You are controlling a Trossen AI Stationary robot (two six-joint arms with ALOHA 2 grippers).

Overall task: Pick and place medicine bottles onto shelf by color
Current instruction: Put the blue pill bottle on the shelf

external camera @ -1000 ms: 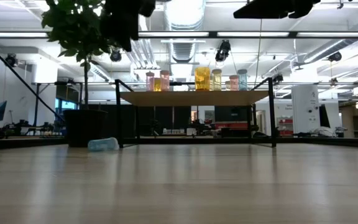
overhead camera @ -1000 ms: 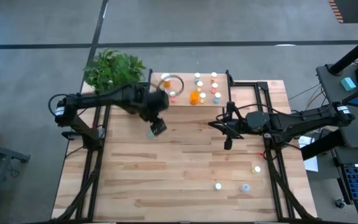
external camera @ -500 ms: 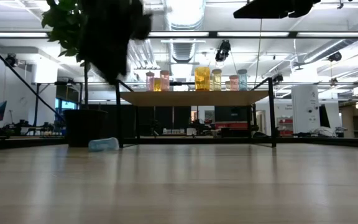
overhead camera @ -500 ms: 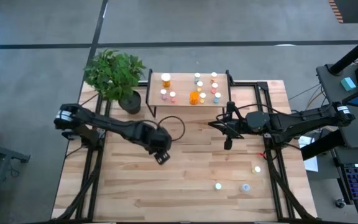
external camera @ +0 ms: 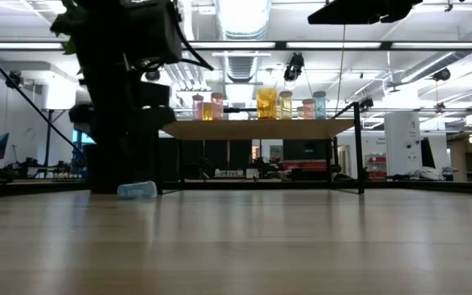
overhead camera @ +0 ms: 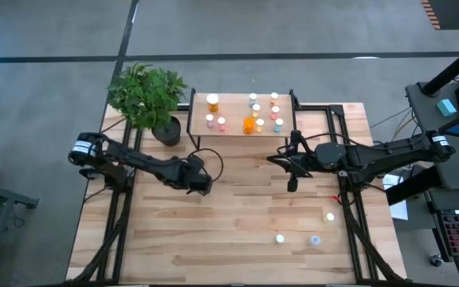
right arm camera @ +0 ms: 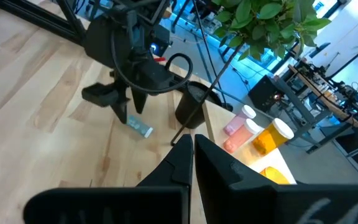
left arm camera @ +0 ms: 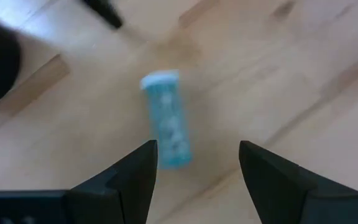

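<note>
A blue medicine bottle with a white cap lies on its side on the table, left of the shelf; it also shows in the low view and the right wrist view. My left gripper hovers open just above it, a finger on either side of its base end, touching nothing. In the high view the left gripper hides the bottle. The shelf stands at the far edge and carries several orange, pink, blue and yellow bottles. My right gripper waits shut near the table's middle.
A potted plant stands at the far left, close to the shelf's left legs. Three small bottles stand near the table's near right corner. Bare wooden tabletop spreads between the arms and the near edge.
My left gripper has swung away from the shelf's left end toward the table's near side, then come down over the lying blue bottle. The bottle has stayed where it was.
</note>
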